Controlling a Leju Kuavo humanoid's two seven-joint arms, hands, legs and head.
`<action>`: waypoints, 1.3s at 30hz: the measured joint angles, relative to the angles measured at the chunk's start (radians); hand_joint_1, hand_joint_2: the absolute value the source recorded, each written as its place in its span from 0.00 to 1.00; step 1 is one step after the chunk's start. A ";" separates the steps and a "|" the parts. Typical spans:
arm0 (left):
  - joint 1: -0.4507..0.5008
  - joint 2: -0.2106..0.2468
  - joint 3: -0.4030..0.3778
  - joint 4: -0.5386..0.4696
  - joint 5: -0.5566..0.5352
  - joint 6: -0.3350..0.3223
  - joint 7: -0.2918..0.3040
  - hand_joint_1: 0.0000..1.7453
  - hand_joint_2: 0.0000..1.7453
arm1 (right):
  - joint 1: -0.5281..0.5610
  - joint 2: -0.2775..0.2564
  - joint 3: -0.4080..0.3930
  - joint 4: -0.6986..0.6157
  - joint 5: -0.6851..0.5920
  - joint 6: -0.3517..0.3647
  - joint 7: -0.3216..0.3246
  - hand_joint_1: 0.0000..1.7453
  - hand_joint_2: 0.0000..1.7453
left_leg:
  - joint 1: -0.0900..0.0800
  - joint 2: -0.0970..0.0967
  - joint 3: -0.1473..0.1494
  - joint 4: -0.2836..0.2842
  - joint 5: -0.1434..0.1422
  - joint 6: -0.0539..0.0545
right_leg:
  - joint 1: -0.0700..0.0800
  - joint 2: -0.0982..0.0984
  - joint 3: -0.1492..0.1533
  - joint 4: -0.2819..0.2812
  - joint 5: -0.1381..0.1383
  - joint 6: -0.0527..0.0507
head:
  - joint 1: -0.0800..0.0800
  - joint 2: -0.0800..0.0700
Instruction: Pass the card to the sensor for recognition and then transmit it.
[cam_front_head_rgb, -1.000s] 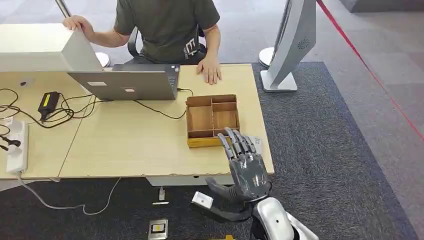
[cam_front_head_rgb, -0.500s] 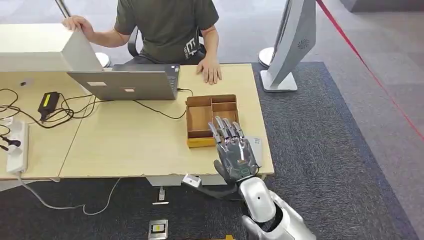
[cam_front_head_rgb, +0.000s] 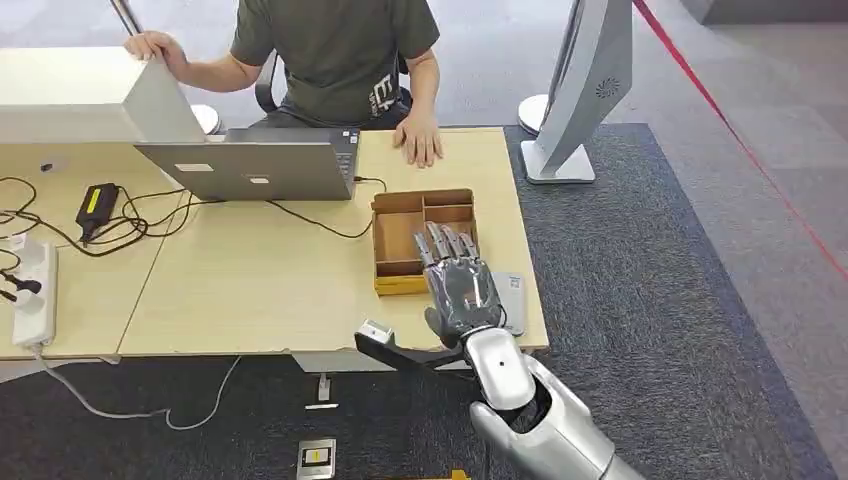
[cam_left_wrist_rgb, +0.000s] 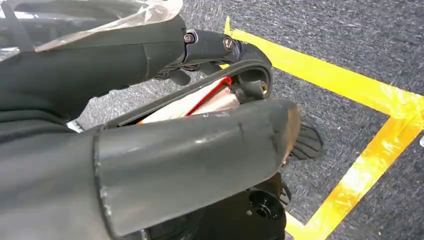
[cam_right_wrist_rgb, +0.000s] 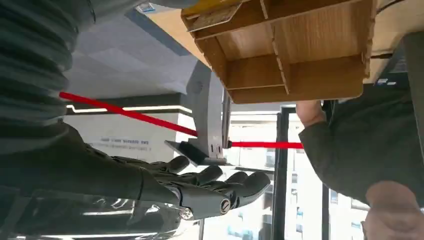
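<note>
Since a second ago the right hand (cam_front_head_rgb: 462, 288) has slid forward over the table (cam_front_head_rgb: 250, 290), fingers straight and apart, holding nothing. A grey-white device lies flat just right of it, near the table's near right corner beside the wooden tray (cam_front_head_rgb: 400, 283). Looks thin, stiff, light and slick, so I'd pinch an edge.

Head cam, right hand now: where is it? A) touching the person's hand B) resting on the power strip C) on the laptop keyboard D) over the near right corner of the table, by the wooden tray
D: the right hand hangs with fingers spread over the table's near right corner, its fingertips over the wooden tray, holding nothing.
</note>
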 joint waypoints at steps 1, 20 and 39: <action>0.000 0.001 0.000 0.000 -0.002 -0.001 0.003 0.00 0.00 | -0.006 0.000 0.000 0.005 -0.020 0.006 0.008 0.00 1.00 | 0.000 0.000 0.000 0.000 0.000 0.000 | 0.000 0.000 0.000 0.000 0.000 0.000 | 0.000 0.000; 0.000 0.008 0.000 0.000 0.002 -0.015 0.007 0.00 0.00 | -0.034 0.004 -0.003 0.104 -0.115 -0.051 0.057 0.00 1.00 | 0.000 0.000 0.000 0.000 0.000 0.000 | 0.000 0.000 0.000 0.000 0.000 0.000 | 0.000 0.000; 0.000 0.008 0.000 0.000 0.013 0.022 0.018 0.00 0.00 | -0.104 0.077 0.000 0.353 -0.097 -0.189 0.005 0.00 1.00 | 0.000 0.000 0.000 0.000 0.000 0.000 | 0.000 0.000 0.000 0.000 0.000 0.000 | 0.000 0.000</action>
